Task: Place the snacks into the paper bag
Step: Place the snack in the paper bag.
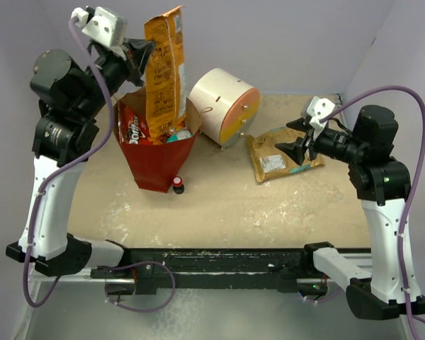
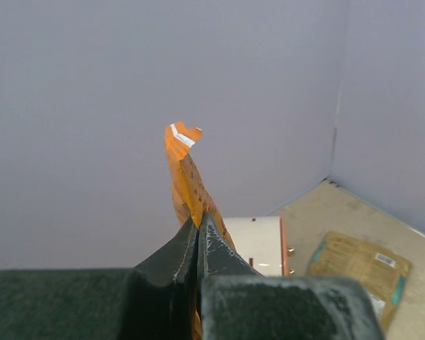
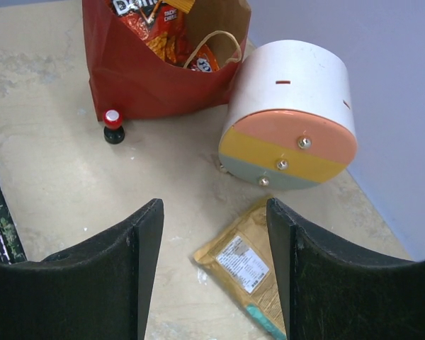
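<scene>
The red paper bag (image 1: 156,164) stands open at the table's left, with a dark red snack packet (image 1: 133,126) and other packets inside. My left gripper (image 1: 147,51) is shut on the edge of a large orange snack packet (image 1: 164,67), which hangs upright over the bag's mouth. The left wrist view shows the orange packet (image 2: 186,183) pinched between the shut fingers. A tan-brown mailing envelope (image 1: 282,154) with a white label lies flat at the right. My right gripper (image 1: 299,139) hovers open above the tan-brown envelope (image 3: 249,268), holding nothing. The bag (image 3: 138,74) appears at the top of the right wrist view.
A cream cylindrical drawer unit (image 1: 223,105) with an orange, yellow and green face lies between the bag and the tan-brown envelope. A tiny dark bottle with a red cap (image 1: 178,185) stands at the bag's near foot. Grey walls close in the back and sides.
</scene>
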